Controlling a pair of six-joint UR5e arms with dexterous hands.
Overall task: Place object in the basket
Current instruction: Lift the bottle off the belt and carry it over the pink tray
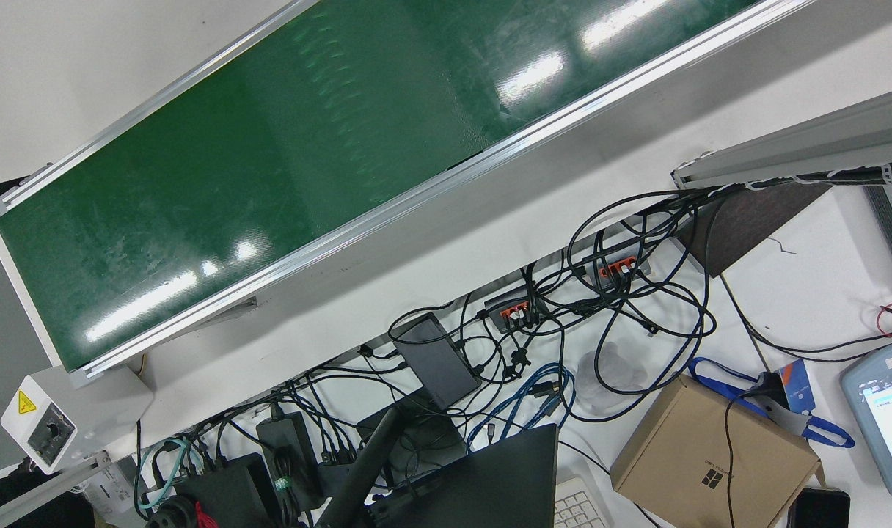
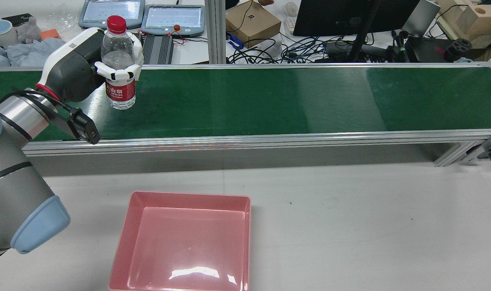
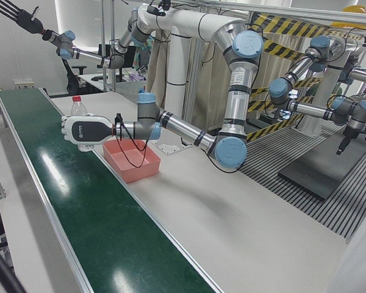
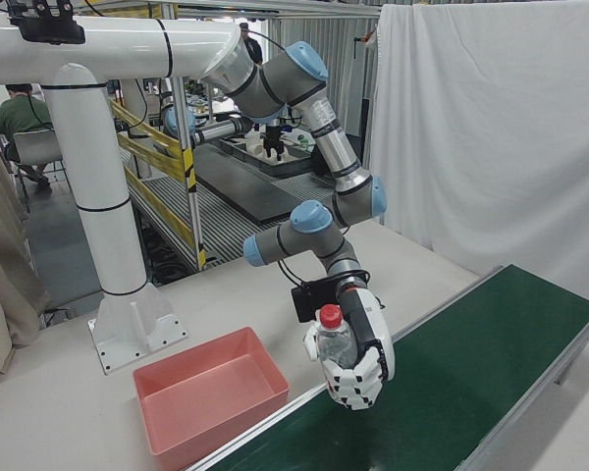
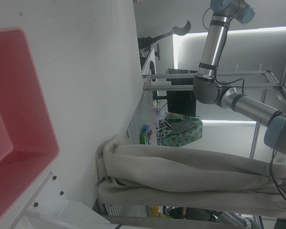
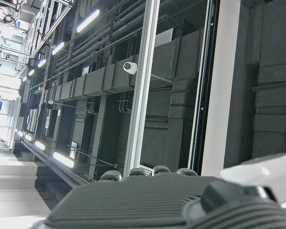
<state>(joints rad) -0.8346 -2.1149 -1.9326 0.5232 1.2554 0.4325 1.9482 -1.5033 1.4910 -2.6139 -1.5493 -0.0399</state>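
Now, rear view: my left hand [image 2: 84, 66] is wrapped around the bottle [image 2: 118, 64], upright over the belt [image 2: 269, 101], beyond the basket [image 2: 181, 242]. I should lift straight, keep it vertical. Right-front view: clear plastic, red cap, red label, fingers [image 4: 358, 383] clamped mid-body. My right hand's fingers are open.
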